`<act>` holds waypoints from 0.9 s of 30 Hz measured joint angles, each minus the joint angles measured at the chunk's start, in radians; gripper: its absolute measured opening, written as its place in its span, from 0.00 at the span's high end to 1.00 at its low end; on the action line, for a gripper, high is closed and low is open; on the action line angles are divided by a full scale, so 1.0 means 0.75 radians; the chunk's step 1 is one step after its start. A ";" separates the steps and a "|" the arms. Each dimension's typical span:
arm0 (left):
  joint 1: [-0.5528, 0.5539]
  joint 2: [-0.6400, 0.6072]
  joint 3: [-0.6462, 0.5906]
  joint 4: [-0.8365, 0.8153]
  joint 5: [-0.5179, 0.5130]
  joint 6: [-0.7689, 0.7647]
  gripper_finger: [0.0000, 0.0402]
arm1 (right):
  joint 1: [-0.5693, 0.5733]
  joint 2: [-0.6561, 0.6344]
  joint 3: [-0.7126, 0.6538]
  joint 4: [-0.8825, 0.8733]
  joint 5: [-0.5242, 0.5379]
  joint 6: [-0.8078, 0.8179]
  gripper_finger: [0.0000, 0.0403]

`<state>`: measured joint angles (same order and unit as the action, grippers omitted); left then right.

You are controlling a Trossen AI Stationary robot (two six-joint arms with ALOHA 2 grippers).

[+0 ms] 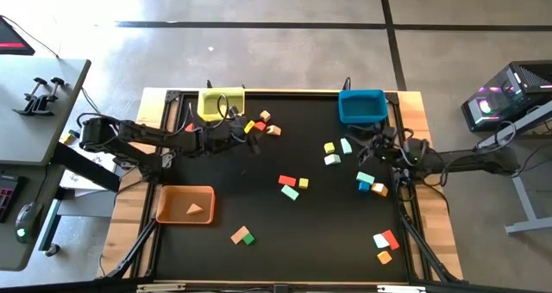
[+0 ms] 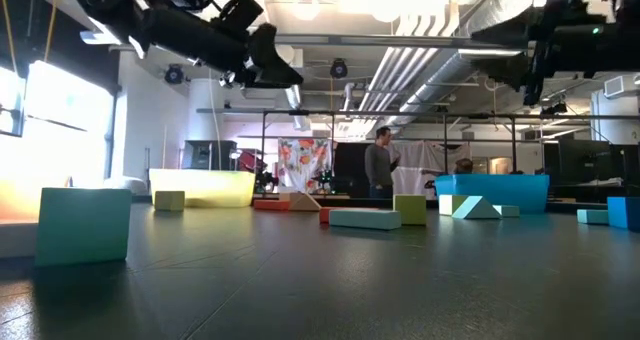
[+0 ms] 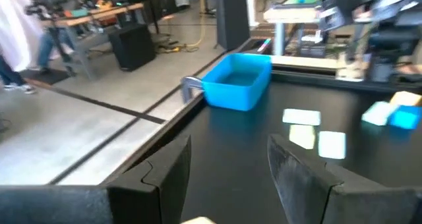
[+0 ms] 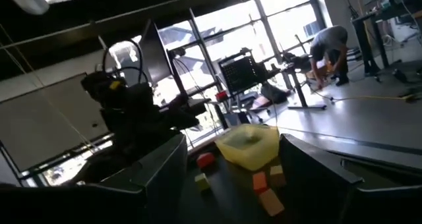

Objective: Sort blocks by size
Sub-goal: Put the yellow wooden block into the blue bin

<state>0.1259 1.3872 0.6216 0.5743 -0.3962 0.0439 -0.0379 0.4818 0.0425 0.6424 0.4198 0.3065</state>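
Small blocks in red, yellow, orange, green, mint and tan lie scattered flat on the black table (image 1: 259,215). One cluster (image 1: 263,125) sits beside the yellow bin, another (image 1: 291,186) mid-table. More lie at the right (image 1: 338,151) and near the front (image 1: 243,236). My left gripper (image 1: 248,140) hovers open by the yellow-bin cluster, and its fingers (image 3: 168,178) hold nothing. My right gripper (image 1: 377,146) hovers open below the blue bin, fingers (image 4: 316,178) apart and empty. Both hang well above the table in the low view.
A yellow bin (image 1: 222,102) stands at the far left and a blue bin (image 1: 362,106) at the far right. An orange bin (image 1: 184,204) at the near left holds an orange wedge (image 1: 197,209). A raised frame edges the table. People stand in the room beyond.
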 joint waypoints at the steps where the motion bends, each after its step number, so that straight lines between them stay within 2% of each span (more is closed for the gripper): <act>1: -0.018 0.000 0.000 0.001 0.002 -0.020 0.53 | -0.009 0.040 0.001 0.014 0.000 -0.010 0.41; 10: -0.226 0.000 0.000 0.000 -0.001 -0.132 0.53 | -0.057 0.334 0.097 0.007 -0.016 -0.036 0.41; 18: -0.327 0.000 0.000 0.000 -0.026 -0.126 0.53 | -0.057 0.462 0.202 -0.011 -0.006 -0.172 0.41; 20: -0.326 0.000 0.000 -0.001 -0.049 -0.126 0.53 | -0.057 0.477 0.263 -0.116 -0.007 -0.172 0.41; 27: -0.300 0.000 0.000 -0.007 -0.085 -0.123 0.53 | -0.112 0.608 0.635 -0.822 -0.011 -0.236 0.41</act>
<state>-0.0994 1.3872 0.6216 0.5688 -0.4596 -0.0483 -0.1222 0.9374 0.5188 0.0258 0.4114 0.1298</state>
